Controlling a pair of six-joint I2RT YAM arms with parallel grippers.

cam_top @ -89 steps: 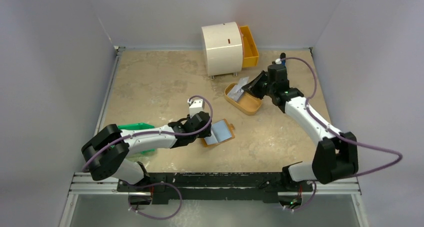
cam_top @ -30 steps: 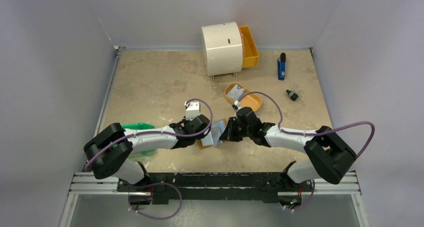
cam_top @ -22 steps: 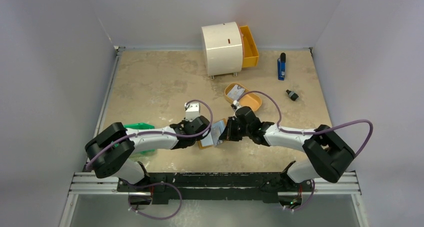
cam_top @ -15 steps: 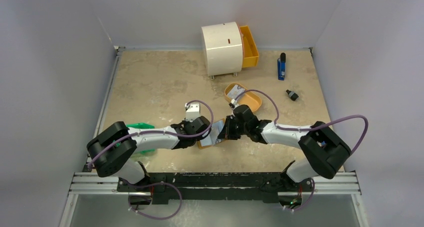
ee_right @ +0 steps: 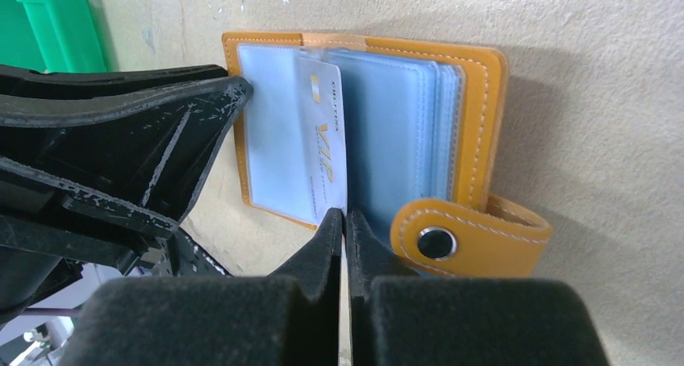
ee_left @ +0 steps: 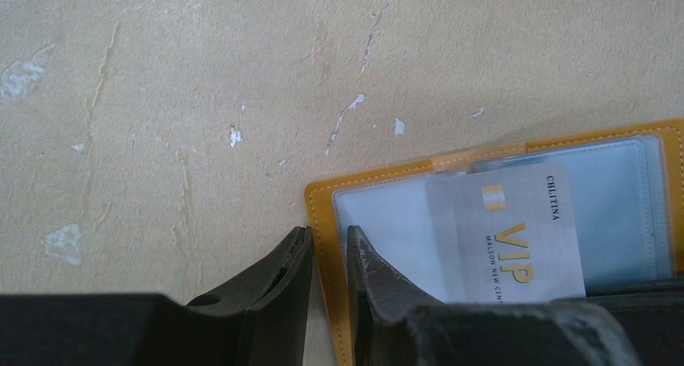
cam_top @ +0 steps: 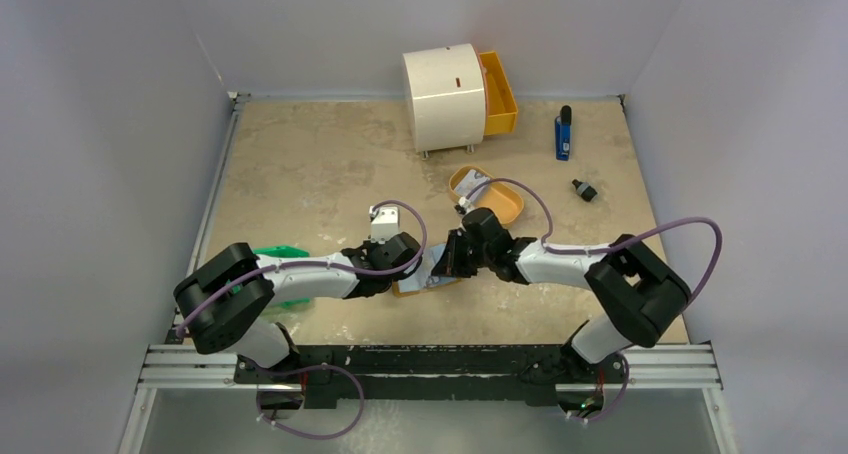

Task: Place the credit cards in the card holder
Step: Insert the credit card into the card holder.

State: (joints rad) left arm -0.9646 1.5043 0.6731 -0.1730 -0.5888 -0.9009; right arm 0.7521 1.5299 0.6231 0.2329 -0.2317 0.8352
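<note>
Your right tool [ee_right: 345, 219] has its fingers pressed together on the near edge of the card [ee_right: 327, 132], the pale one with gold VIP print. The card lies lengthwise over the open card holder [ee_right: 476, 124], with its far end up near the stitched top border. That end looks tucked into one of the clear pockets, but you cannot tell from here how deep it sits.

Your left tool [ee_left: 327, 230] is clamped on the holder's tan cover at its outer edge, with one finger on each side of the leather. This pins the holder flat on the tabletop [ee_left: 161, 100]. The snap strap [ee_right: 468, 237] curls up on the opposite side, just beside your right fingers.

You are in the insertion step for this card. For the next move, push the card straight along the pocket's length and keep it flat so that it does not buckle. Keep the left clamp firm so the holder cannot slide. Let go only once the card is seated.

A second card [cam_top: 476, 182] seems to lie in the orange tray [cam_top: 505, 209] further back, so by that reckoning the task is about halfway through.
</note>
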